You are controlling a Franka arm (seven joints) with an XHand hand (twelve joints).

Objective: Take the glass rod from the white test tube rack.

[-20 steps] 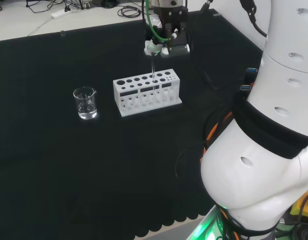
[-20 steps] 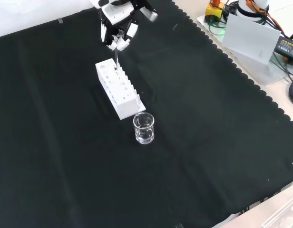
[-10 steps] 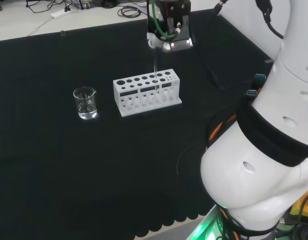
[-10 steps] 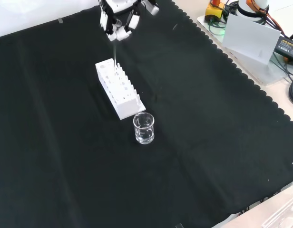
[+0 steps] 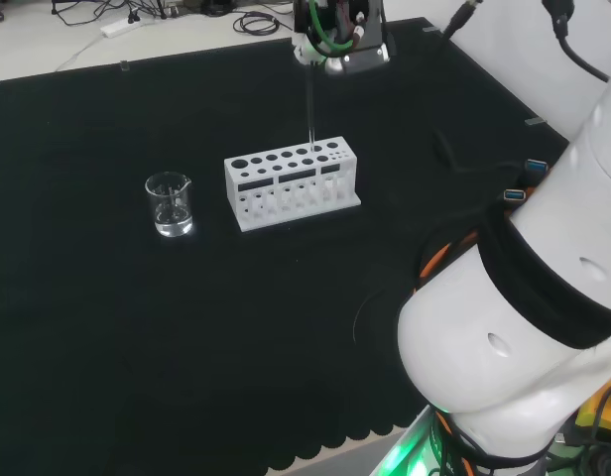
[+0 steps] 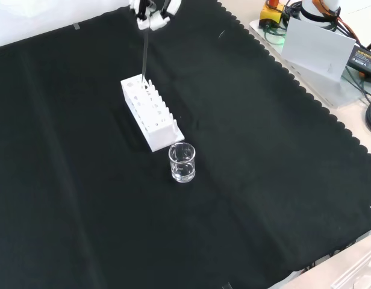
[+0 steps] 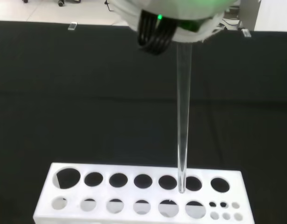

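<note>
A white test tube rack (image 5: 291, 183) (image 6: 150, 113) (image 7: 143, 196) with rows of round holes stands on the black cloth. High above it, the hand (image 5: 335, 40) (image 6: 150, 13) (image 7: 171, 18) is shut on the top of a clear glass rod (image 5: 310, 104) (image 6: 146, 55) (image 7: 182, 116). The rod hangs straight down from the fingers. Its lower tip sits at about the level of the rack's top, over a hole near the rack's right end in the head view.
A small clear glass beaker (image 5: 170, 204) (image 6: 182, 162) stands on the cloth, left of the rack in the head view and nearer the camera in the front view. The arm's white links (image 5: 524, 297) bulk at the right of the head view.
The hand has risen with the rod pinched in it, drawing the rod up out of its hole until only the tip is at the rack's top. Rack and beaker have stayed put.
</note>
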